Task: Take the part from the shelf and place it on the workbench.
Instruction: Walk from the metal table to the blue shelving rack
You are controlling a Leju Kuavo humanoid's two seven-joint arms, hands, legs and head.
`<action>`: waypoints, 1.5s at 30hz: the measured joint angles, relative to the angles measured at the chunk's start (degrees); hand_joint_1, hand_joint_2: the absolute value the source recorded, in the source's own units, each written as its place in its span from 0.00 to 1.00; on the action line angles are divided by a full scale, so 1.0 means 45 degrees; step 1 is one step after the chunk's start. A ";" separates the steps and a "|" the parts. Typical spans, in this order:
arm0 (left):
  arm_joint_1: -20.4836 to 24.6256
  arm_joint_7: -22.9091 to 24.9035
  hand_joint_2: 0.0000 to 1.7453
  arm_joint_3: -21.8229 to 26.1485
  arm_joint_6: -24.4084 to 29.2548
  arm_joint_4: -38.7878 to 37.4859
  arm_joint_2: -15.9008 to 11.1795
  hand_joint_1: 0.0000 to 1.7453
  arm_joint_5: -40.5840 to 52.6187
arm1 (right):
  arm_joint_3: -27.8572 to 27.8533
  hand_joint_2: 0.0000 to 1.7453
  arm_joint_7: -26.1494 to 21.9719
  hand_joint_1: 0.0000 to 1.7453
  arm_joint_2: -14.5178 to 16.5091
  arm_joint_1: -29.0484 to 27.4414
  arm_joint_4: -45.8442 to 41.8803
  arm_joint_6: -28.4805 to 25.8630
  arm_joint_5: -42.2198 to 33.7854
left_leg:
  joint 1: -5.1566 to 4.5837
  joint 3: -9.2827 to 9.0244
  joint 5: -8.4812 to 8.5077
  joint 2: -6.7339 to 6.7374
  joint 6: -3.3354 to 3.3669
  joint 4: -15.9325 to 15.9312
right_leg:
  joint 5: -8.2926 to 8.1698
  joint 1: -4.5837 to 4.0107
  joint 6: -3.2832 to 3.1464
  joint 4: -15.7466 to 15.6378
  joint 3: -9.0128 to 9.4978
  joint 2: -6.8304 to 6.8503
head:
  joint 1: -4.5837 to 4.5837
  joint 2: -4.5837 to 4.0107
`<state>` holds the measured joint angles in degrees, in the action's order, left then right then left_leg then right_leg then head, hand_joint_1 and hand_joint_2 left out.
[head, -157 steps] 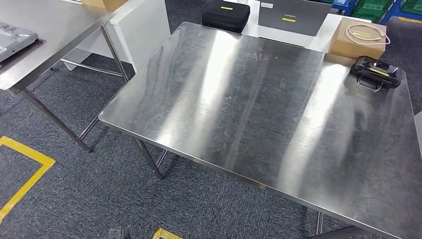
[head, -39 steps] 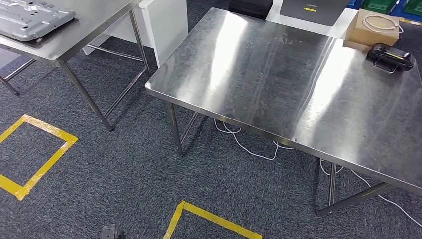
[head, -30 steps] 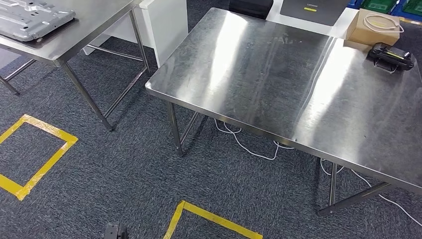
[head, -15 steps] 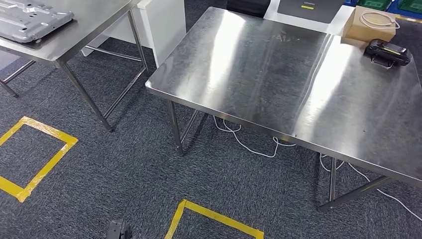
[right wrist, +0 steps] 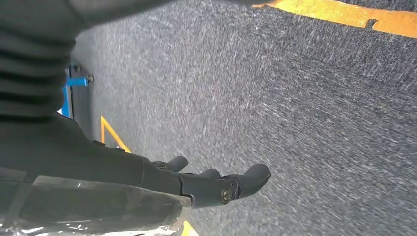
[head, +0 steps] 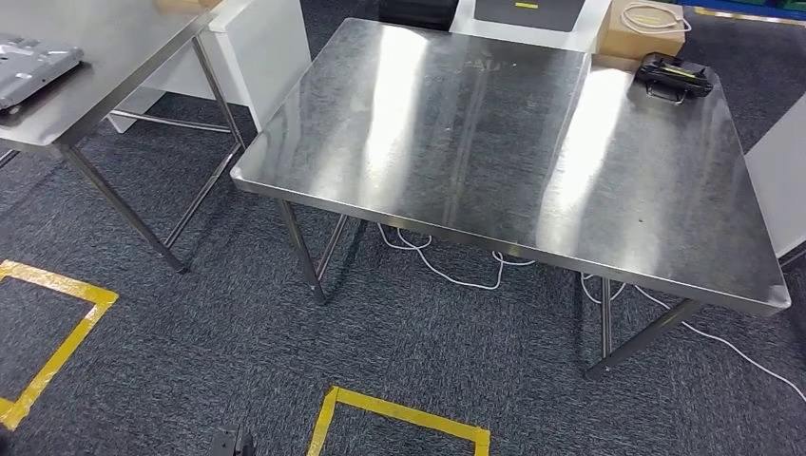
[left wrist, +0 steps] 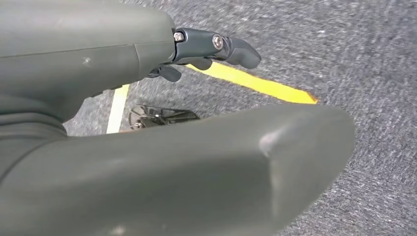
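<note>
A grey stamped metal part (head: 33, 62) lies on a steel table (head: 114, 57) at the far left of the head view, cut off by the picture's edge. The steel workbench (head: 494, 133) stands in the middle, its top bare apart from a black device at its far right corner. My left hand (left wrist: 123, 59) hangs over the carpet with its fingers (left wrist: 216, 46) stretched out and nothing in them. My right hand (right wrist: 162, 177) also hangs above the carpet, fingers apart, holding nothing.
The black device (head: 673, 76) sits on the workbench's far right corner, with a cardboard box (head: 642, 24) carrying a coiled cable behind it. A white cabinet (head: 266, 47) stands between the two tables. White cable (head: 447, 271) trails under the workbench. Yellow tape (head: 399, 413) marks the carpet.
The whole picture has shifted: the camera backed away from the workbench, then turned, so both tables now sit further left. Nothing on the tables has moved.
</note>
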<state>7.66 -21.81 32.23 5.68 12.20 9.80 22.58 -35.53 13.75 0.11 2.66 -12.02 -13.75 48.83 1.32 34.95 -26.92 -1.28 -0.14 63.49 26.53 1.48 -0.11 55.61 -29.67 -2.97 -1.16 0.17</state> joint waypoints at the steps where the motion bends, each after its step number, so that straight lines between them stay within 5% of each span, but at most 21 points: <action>1: 0.0004 -0.0001 0.00 0.0001 0.0000 0.0000 -0.0005 0.00 0.0000 | -0.0015 0.00 0.0000 0.00 0.0018 0.0012 0.0000 0.0000 0.0000 | 0.0016 -0.0375 0.0225 -0.0138 0.0040 -0.0725 | -0.0004 -0.0018 0.0056 0.0013 -0.0026 -0.0106 | 0.0004 0.0000; 3: 0.0012 -0.0001 0.00 0.0001 0.0000 0.0000 -0.0004 0.00 -0.0001 | -0.0040 0.00 0.0001 0.00 0.0037 0.0016 0.0002 0.0000 0.0000 | -0.0056 -0.0535 0.0209 -0.0235 0.0159 -0.1081 | -0.0037 -0.0032 0.0231 -0.0002 -0.0129 -0.0234 | 0.0006 0.0000; 6: 0.0028 0.0000 0.00 0.0001 0.0000 0.0000 0.0033 0.00 -0.0005 | -0.0062 0.00 0.0001 0.00 0.0038 -0.0012 0.0006 0.0000 0.0001 | -0.0100 -0.0573 0.0363 0.0043 0.0488 -0.1324 | 0.0011 -0.0041 0.0472 0.0099 -0.0305 -0.0146 | 0.0019 0.0000; 8: 0.0042 0.0000 0.00 0.0004 0.0000 0.0000 0.0063 0.00 -0.0005 | -0.0066 0.00 0.0001 0.00 0.0041 0.0005 0.0010 0.0000 0.0002 | -0.0079 -0.0603 0.0487 0.0263 0.0700 -0.1523 | 0.0536 -0.0059 0.0422 0.1130 -0.0871 0.0270 | 0.0074 0.0000; 10: 0.0039 0.0000 0.00 0.0007 0.0000 0.0000 0.0073 0.00 -0.0005 | -0.0066 0.00 -0.0001 0.00 0.0045 0.0027 0.0013 0.0000 0.0004 | -0.0133 -0.0547 0.0508 0.0487 0.0765 -0.1537 | 0.1300 -0.0042 0.0360 0.2983 -0.1827 0.0486 | 0.0114 0.0000; 12: 0.0027 0.0000 0.00 0.0010 0.0000 0.0000 0.0081 0.00 -0.0005 | -0.0066 0.00 0.0001 0.00 0.0033 0.0004 0.0015 0.0000 0.0002 | -0.0153 -0.0515 0.0511 0.0712 0.0768 -0.1531 | 0.1526 -0.0038 0.0486 0.3915 -0.2280 0.0516 | 0.0122 0.0000; 15: 0.0026 0.0000 0.00 0.0012 0.0004 0.0001 0.0106 0.00 -0.0018 | -0.0067 0.00 -0.0067 0.00 0.0011 -0.0002 0.0015 0.0067 -0.0023 | -0.0183 -0.0535 0.0491 0.1032 0.0703 -0.1490 | 0.0623 -0.0017 0.0821 0.1653 -0.1036 0.0983 | 0.0156 0.0000; 18: 0.0017 -0.0015 0.00 0.0024 0.0051 0.0001 0.0103 0.00 -0.0088 | -0.0085 0.00 -0.0366 0.00 0.0022 0.0097 0.0015 0.0325 -0.0136 | -0.0327 -0.0531 0.0393 0.1355 0.0491 -0.1345 | 0.0064 -0.0080 0.0678 0.0006 -0.0212 0.1443 | 0.0158 0.0000; 20: 0.0008 -0.0036 0.00 0.0041 0.0096 0.0000 0.0110 0.00 -0.0163 | -0.0133 0.00 -0.0573 0.00 0.0044 0.0096 0.0021 0.0443 -0.0173 | -0.0311 -0.0544 0.0354 0.1529 0.0386 -0.1294 | -0.0018 -0.0046 0.0491 0.0018 -0.0267 0.1172 | 0.0108 0.0000; 22: -0.0007 -0.0056 0.00 0.0057 0.0135 -0.0001 0.0126 0.00 -0.0226 | -0.0173 0.00 -0.0657 0.00 0.0067 0.0083 0.0029 0.0541 -0.0110 | -0.0209 -0.0416 0.0001 0.1192 0.0243 -0.0897 | -0.0082 0.0039 0.0344 0.0016 -0.0254 0.0938 | 0.0091 0.0000; 25: -0.0123 -0.0050 0.00 0.0078 0.0174 -0.0010 0.0134 0.00 -0.0279 | -0.0177 0.00 -0.0584 0.00 0.0061 0.0124 0.0034 0.0726 0.0020 | -0.0137 0.0556 -0.1317 0.0428 0.0104 0.1432 | -0.0167 0.0051 0.0180 0.0024 -0.0267 0.0558 | 0.0067 0.0000; 27: -0.0228 -0.0018 0.00 0.0092 0.0197 -0.0018 0.0134 0.00 -0.0309 | -0.0177 0.00 -0.0492 0.00 0.0040 0.0128 0.0038 0.0865 0.0079 | -0.0137 0.1057 -0.1602 0.0354 0.0119 0.2534 | -0.0186 0.0008 0.0151 0.0036 -0.0281 0.0229 | 0.0068 0.0000; 29: -0.0283 0.0007 0.00 0.0101 0.0206 -0.0024 0.0129 0.00 -0.0317 | -0.0177 0.00 -0.0384 0.00 0.0023 0.0119 0.0043 0.1041 0.0135 | -0.0138 0.0672 -0.0925 0.0251 0.0228 0.1708 | -0.0190 -0.0020 0.0148 0.0044 -0.0254 -0.0122 | 0.0068 0.0000; 31: -0.0294 0.0080 0.00 0.0103 0.0197 -0.0024 0.0112 0.00 -0.0313 | -0.0176 0.00 -0.0216 0.00 0.0023 0.0141 0.0046 0.1255 0.0257 | -0.0121 -0.0185 -0.0080 -0.0301 0.0418 -0.0082 | -0.0198 -0.0069 0.0166 0.0061 -0.0240 -0.0456 | 0.0080 0.0000; 33: -0.0272 0.0188 0.00 0.0101 0.0219 -0.0027 0.0096 0.00 -0.0298 | -0.0171 0.00 -0.0031 0.00 0.0023 0.0176 0.0050 0.1446 0.0455 | -0.0135 -0.0623 0.0188 -0.0726 0.0549 -0.1021 | -0.0232 -0.0085 0.0241 0.0075 -0.0327 -0.0723 | 0.0068 0.0000; 35: -0.0217 0.0235 0.00 0.0102 0.0290 -0.0027 0.0104 0.00 -0.0309 | -0.0165 0.00 0.0073 0.00 0.0011 0.0165 0.0052 0.1540 0.0603 | -0.0172 -0.0651 0.0195 -0.0565 0.0602 -0.1158 | -0.0312 -0.0074 0.0413 0.0025 -0.0476 -0.0959 | 0.0040 0.0000; 38: -0.0144 0.0237 0.00 0.0112 0.0334 -0.0024 0.0136 0.00 -0.0345 | -0.0156 0.00 0.0129 0.00 0.0011 0.0155 0.0060 0.1565 0.0693 | -0.0136 -0.0734 0.0416 -0.0084 0.0740 -0.1523 | 0.0036 -0.0137 0.0476 0.0759 -0.0983 -0.0295 | 0.0082 0.0000; 40: -0.0142 0.0257 0.00 0.0120 0.0365 -0.0027 0.0140 0.00 -0.0380 | -0.0147 0.00 0.0161 0.00 0.0013 0.0216 0.0063 0.1545 0.0748 | -0.0176 -0.0705 0.0466 0.0297 0.0790 -0.1587 | 0.0767 -0.0114 0.0388 0.2394 -0.1808 0.0345 | 0.0131 0.0000; 42: -0.0149 0.0312 0.00 0.0148 0.0479 -0.0030 0.0153 0.00 -0.0422 | -0.0143 0.00 0.0225 0.00 0.0026 0.0233 0.0063 0.1494 0.0796 | -0.0229 -0.0662 0.0471 0.0696 0.0793 -0.1574 | 0.1161 -0.0090 0.0445 0.3612 -0.2370 0.0518 | 0.0147 0.0000; 43: -0.0146 0.0344 0.00 0.0168 0.0549 -0.0032 0.0172 0.00 -0.0437 | -0.0143 0.00 0.0259 0.00 0.0038 0.0218 0.0064 0.1471 0.0817 | -0.0246 -0.0650 0.0472 0.0869 0.0791 -0.1569 | 0.1080 -0.0085 0.0528 0.3551 -0.2286 0.0561 | 0.0151 0.0000; 45: -0.0121 0.0399 0.00 0.0215 0.0675 -0.0034 0.0221 0.00 -0.0447 | -0.0141 0.00 0.0301 0.00 0.0068 0.0205 0.0067 0.1436 0.0858 | -0.0274 -0.0667 0.0468 0.1193 0.0759 -0.1560 | 0.0497 -0.0084 0.0712 0.1929 -0.1315 0.0905 | 0.0155 0.0000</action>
<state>7.12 -20.02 33.20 8.72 12.04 10.80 20.57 -36.16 15.11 0.42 3.58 -11.72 -7.28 52.69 0.09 31.95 -24.81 4.09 3.28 56.47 28.77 1.10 3.10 64.30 -35.58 1.10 -0.46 0.17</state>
